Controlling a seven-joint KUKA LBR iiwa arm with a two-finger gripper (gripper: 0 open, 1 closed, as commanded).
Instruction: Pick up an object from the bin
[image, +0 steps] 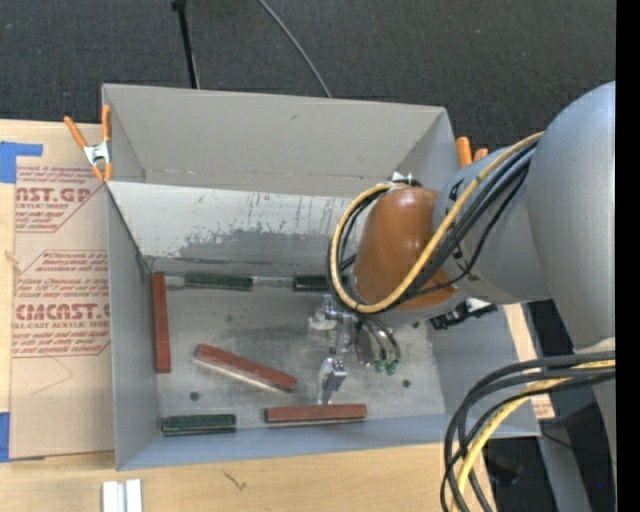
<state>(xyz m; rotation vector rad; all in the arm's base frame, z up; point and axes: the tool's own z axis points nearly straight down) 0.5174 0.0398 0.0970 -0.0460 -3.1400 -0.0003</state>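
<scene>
Watching the tool hanging over the front reddish-brown bar, spread impossible to tell. Looking stiff, light, thin; favouring a mid-length pinch across its width.

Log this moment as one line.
gripper: low over bin floor, next to flat brown stick by front wall | held: nothing visible | nearby: slanted brown stick

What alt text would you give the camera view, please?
The jaws hang low over the floor of the grey bin, right of centre, just behind a reddish-brown bar lying along the front wall. Other reddish-brown bars and dark green bars lie scattered about.
</scene>
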